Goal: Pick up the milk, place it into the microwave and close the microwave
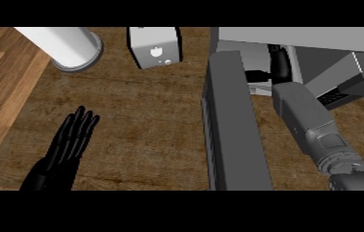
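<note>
My right robot hand (279, 65) reaches inside the microwave (313, 48); I can't tell whether it holds milk, which I can't see. I should withdraw clear of the door (235, 125). Left robot hand (71, 139) rests open.

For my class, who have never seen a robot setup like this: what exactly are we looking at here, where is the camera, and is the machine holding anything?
The camera sits in the robot's head and looks steeply down at a wooden counter. The two things coming in from the bottom are its arms.

The left robot hand shows at lower left, black, fingers straight and open, resting and holding nothing.

The grey right forearm reaches up into the open microwave at upper right. The right robot hand is dark and partly hidden inside, so I cannot tell whether it holds anything; no milk carton is clearly visible.

The long dark slab down the middle is the microwave door, swung open.

Also on the counter: a white cylinder at upper left and a small grey box-shaped appliance at top centre.
</note>
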`<state>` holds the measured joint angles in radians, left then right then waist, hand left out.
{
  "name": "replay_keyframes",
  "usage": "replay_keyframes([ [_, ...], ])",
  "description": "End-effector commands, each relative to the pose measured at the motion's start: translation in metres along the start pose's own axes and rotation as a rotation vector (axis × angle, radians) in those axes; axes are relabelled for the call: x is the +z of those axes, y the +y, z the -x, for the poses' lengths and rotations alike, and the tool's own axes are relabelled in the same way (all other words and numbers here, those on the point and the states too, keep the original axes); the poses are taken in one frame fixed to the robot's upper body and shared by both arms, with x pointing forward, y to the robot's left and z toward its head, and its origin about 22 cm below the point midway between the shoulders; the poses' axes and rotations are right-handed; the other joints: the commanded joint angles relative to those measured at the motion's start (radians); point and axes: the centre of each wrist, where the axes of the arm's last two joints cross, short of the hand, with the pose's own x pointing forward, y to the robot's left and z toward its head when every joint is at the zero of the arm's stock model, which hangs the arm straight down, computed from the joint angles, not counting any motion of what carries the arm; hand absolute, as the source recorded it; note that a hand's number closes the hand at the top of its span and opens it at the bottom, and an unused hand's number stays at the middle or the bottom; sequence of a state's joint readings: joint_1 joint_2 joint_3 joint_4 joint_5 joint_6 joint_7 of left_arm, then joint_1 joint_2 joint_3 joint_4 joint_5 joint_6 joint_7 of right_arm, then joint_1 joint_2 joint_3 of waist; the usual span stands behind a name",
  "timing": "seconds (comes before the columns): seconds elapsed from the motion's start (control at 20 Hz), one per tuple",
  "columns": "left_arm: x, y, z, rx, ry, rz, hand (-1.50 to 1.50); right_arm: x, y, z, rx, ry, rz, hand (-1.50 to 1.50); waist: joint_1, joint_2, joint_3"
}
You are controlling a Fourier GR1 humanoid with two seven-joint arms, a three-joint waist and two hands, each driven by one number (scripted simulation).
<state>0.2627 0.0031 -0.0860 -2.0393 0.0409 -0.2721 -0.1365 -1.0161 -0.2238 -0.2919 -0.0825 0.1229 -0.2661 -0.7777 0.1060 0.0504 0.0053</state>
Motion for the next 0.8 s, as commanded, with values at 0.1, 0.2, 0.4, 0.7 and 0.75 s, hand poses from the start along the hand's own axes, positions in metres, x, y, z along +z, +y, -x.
replay_keyframes([
  [0.1,-0.003,-0.002,0.005,0.010,0.024,0.047,-1.50,0.023,-0.004,0.022,-0.115,0.015,-0.061,-1.50,-0.017,-0.007,0.000],
  [0.2,0.001,-0.002,0.009,0.022,0.052,0.041,-1.50,0.030,-0.004,0.027,-0.159,0.001,-0.069,-1.50,-0.037,-0.020,-0.001],
  [0.4,-0.014,-0.018,0.021,0.033,0.070,0.127,-1.50,0.047,0.012,0.037,-0.216,-0.011,-0.080,-1.50,-0.051,-0.024,-0.002],
  [0.7,-0.029,-0.007,0.033,0.009,0.122,0.272,1.50,0.076,-0.014,0.062,-0.255,0.005,-0.118,-1.50,-0.081,-0.034,-0.003],
  [0.75,-0.029,-0.012,0.039,-0.001,0.109,0.309,1.50,0.072,0.003,0.056,-0.260,-0.004,-0.123,-1.50,-0.082,-0.037,-0.004],
])
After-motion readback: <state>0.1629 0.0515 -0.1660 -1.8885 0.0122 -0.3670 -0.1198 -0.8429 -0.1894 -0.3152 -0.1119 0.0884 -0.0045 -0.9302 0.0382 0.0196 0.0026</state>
